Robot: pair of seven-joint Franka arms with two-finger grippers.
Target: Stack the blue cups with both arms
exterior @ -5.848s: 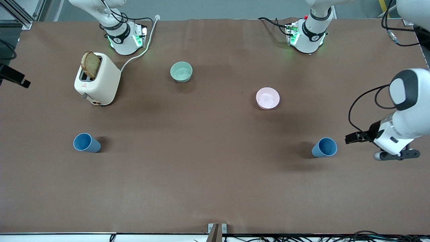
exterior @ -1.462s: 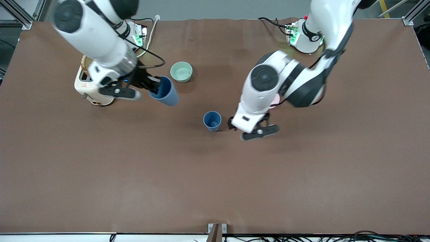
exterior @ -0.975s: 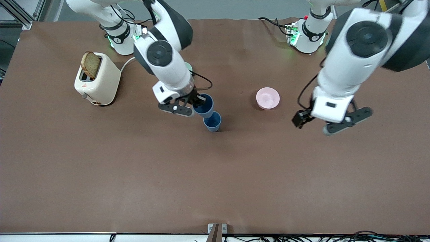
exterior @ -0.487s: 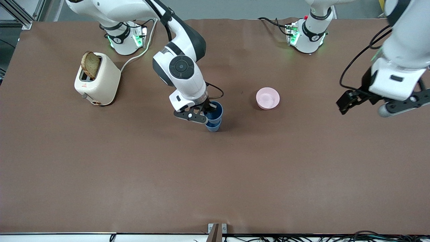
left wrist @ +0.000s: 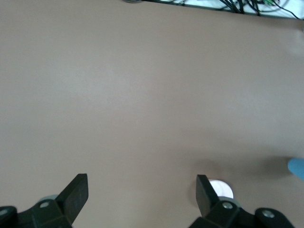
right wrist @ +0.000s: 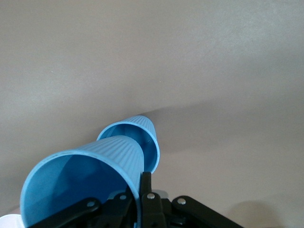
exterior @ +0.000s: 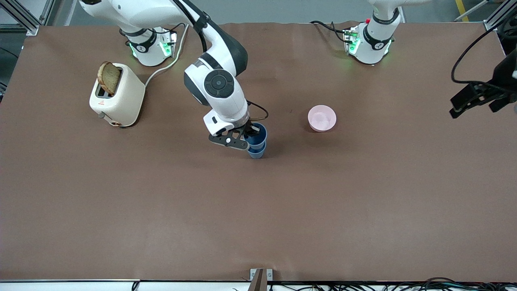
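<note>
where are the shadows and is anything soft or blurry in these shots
Front view: sharp, soft shadow on the table beside the stacked cups and the pink bowl. Right wrist view: the held cup looms large, a long shadow streaks off the lower cup. Left wrist view: hazy, the open left gripper over bare table.
</note>
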